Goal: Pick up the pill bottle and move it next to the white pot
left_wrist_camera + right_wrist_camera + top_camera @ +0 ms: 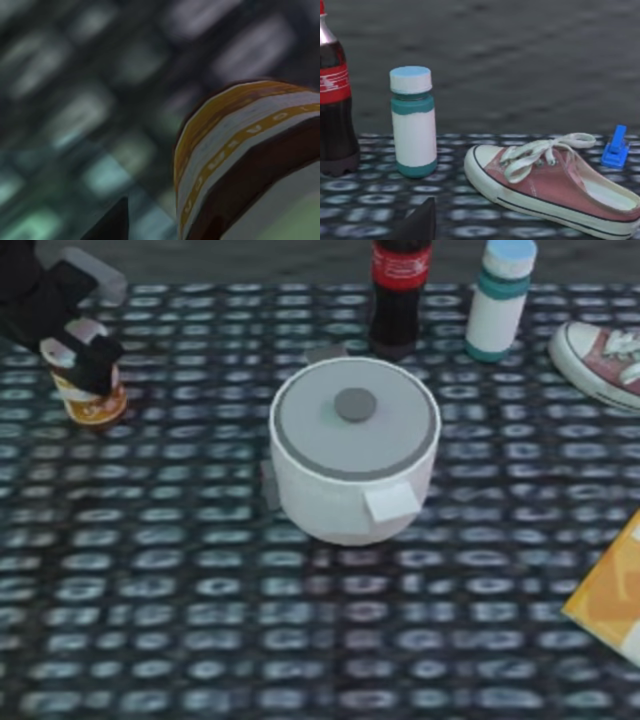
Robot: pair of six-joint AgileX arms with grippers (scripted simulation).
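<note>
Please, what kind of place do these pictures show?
Probably a simulated tabletop test scene, not a real room: a patterned table holds unrelated things, a white pot, a cola bottle, a pink sneaker, with the left gripper at a pill bottle.

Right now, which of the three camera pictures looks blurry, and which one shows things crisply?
Left wrist view: tablecloth smeared out of focus behind the close pill bottle. Right wrist view: sharpest, with the shoe and teal-banded bottle clear. Top view: soft, left tool at the pill bottle, white pot casting little shadow.

A few readable letters on the pill bottle (92,400) label.
</note>
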